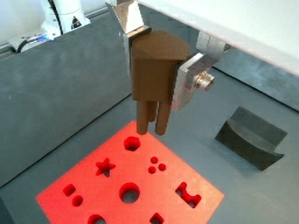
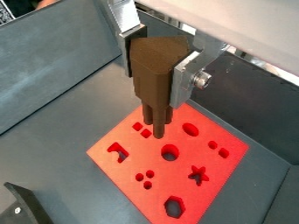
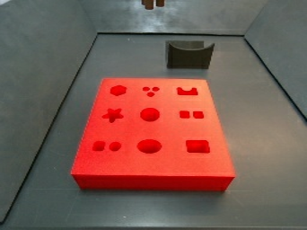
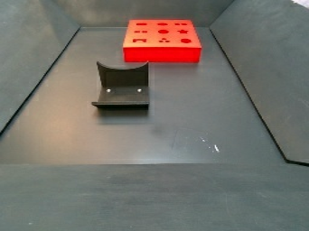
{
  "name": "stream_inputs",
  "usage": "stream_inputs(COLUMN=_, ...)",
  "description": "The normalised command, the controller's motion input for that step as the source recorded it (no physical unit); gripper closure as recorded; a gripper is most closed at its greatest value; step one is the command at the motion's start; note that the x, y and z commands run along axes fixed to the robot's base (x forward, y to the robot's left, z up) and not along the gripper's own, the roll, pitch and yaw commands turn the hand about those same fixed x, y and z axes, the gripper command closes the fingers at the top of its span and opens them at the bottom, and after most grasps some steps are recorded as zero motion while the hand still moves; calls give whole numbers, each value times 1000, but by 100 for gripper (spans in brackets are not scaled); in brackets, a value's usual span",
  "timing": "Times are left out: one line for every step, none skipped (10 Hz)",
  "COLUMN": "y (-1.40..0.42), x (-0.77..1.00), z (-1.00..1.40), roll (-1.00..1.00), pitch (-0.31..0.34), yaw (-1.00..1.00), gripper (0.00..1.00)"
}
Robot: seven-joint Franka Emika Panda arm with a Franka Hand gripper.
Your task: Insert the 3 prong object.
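In both wrist views the gripper (image 1: 160, 74) was closed on the 3 prong object (image 1: 153, 79), a dark brown piece held upright between the flat silver fingers (image 1: 191, 74), with its prongs pointing down. The piece hung in the air above the red block (image 1: 128, 185) and did not touch it. In a wrist view the prongs (image 2: 155, 122) stood over the part of the block near a square hole (image 2: 142, 128). The red block lay flat on the dark grey floor (image 2: 65, 96) and had many cut-out shapes on its top, among them a star (image 1: 104, 166), a round hole (image 1: 129, 192) and a group of three small holes (image 1: 156, 163).

In a side view the dark grey holder block (image 4: 122, 87) stood on the floor, well apart from the red block (image 4: 163, 41) behind it. In a side view only the prong tips (image 3: 153, 4) showed at the upper edge, beyond the holder block (image 3: 188, 53).
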Motion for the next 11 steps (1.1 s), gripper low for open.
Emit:
stream_inputs(y=0, x=0, z=-74, roll=0, pitch=-70, yaw=0, gripper=100)
stream_inputs(y=177, x=43, z=-209, roll=0, pitch=-96, yaw=177, gripper=100)
stream_inputs(y=329, x=149, z=-289, roll=0, pitch=-139, yaw=437, gripper=100)
stream_inputs(y=180, x=0, z=-406, roll=-10, pitch=-131, yaw=866, gripper=100)
stream_inputs(y=0, x=0, z=-357, roll=0, pitch=-147, yaw=991, gripper=100)
stream_inputs(y=0, x=-3, z=-377, roll=0, pitch=-143, yaw=1000, gripper=100)
stream_inputs(y=0, x=-6, z=-414, roll=0, pitch=-123, yaw=1000, gripper=100)
stream_inputs(y=0, x=0, z=-331, roll=3, pitch=-96, yaw=1000, gripper=100)
stream_inputs(y=3, x=117, z=-263, roll=107, pitch=-49, yaw=754, gripper=100)
stream_inputs(y=0, x=-103, z=-260, roll=43, pitch=0, yaw=137, gripper=100)
stream_inputs(y=-20, x=257, z=-603, roll=219, pitch=227, yaw=-37, gripper=100)
